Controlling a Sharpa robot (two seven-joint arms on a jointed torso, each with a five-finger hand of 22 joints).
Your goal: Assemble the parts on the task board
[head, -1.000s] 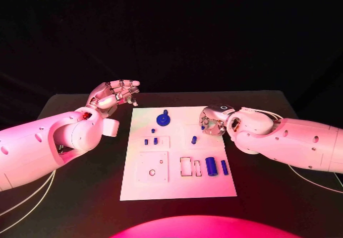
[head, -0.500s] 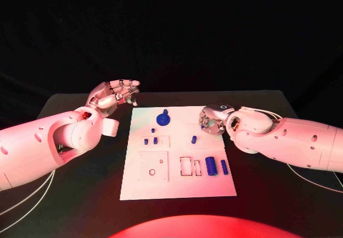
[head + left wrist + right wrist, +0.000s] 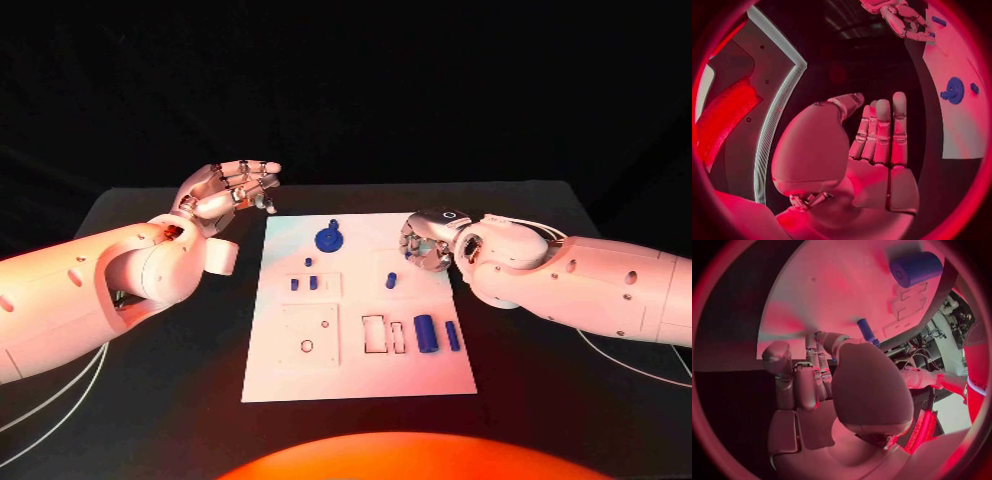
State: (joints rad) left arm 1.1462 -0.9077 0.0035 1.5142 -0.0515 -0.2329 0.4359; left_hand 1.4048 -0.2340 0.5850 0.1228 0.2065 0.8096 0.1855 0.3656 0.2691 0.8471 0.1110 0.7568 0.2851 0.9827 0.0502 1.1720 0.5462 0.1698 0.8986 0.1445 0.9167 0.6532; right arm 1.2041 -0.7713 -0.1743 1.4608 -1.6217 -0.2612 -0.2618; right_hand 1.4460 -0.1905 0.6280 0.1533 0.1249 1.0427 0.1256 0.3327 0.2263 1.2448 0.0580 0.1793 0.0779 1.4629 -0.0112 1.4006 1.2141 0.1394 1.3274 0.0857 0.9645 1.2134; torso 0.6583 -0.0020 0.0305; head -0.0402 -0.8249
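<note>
The white task board [image 3: 361,375] lies in the middle of the black table. On it are a blue disc with a knob [image 3: 330,239], small blue pegs [image 3: 303,284], a single peg [image 3: 391,281], a thick blue cylinder [image 3: 424,333] and a thin one [image 3: 453,336]. My left hand [image 3: 231,190] is raised beside the board's far left corner, its fingers loosely bent and holding nothing [image 3: 879,140]. My right hand [image 3: 426,247] hovers over the board's right edge just behind the single peg [image 3: 867,331], fingers loosely bent with a small blue peg at their tips. The thick cylinder [image 3: 916,267] lies nearer to me.
Rectangular slots [image 3: 384,336] and a square plate with a small hole [image 3: 309,335] mark the near half of the board. Bare black table [image 3: 159,400] surrounds the board on all sides.
</note>
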